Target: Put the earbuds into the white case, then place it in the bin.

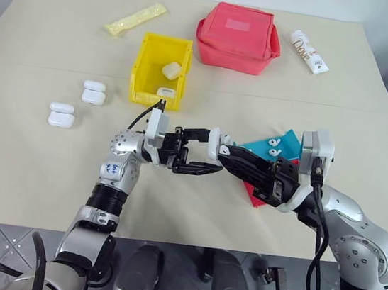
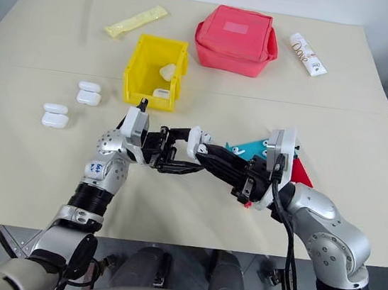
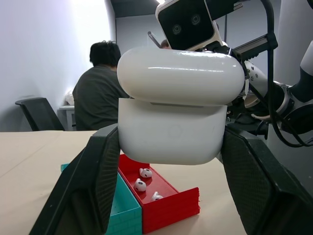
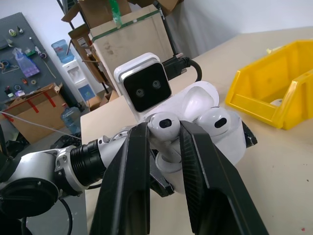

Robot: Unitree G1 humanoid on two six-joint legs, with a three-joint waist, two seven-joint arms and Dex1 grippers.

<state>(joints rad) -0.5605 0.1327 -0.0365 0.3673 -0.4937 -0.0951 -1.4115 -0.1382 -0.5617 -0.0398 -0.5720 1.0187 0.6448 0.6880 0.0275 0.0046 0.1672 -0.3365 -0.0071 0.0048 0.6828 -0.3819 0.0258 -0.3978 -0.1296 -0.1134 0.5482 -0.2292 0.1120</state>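
Left gripper (image 1: 194, 151) is clenched on the white case (image 3: 176, 110), holding it above the table (image 1: 27, 166) near the middle, lid flipped up and open side toward the right arm. Right gripper (image 4: 164, 139) pinches one earbud (image 4: 162, 123) between its fingers, just at the case's mouth; a second earbud (image 4: 213, 122) looks already seated in the case.

Step in hand, as I read it: seating the earbud. To do it well, line the stem with the free well, push straight in, and let go only once it sits flush. The left hand should stay rigid, since any wobble would tip the bud out. Watch the lid so the right fingers don't knock it shut early.

The case looks glossy, white and rounded, its hinged lid standing over the body. It seems slick, so the squeeze needs to be firm.

Farther right, loose earbuds (image 1: 272, 152) lie in the teal tray (image 1: 289, 142), beside the red tray (image 3: 168, 200) holding more. The yellow bin (image 1: 149, 67) sits at the far middle-left, just beyond the left hand, with cases already inside (image 1: 171, 70). Spare cases (image 1: 62, 115) lie on the left.
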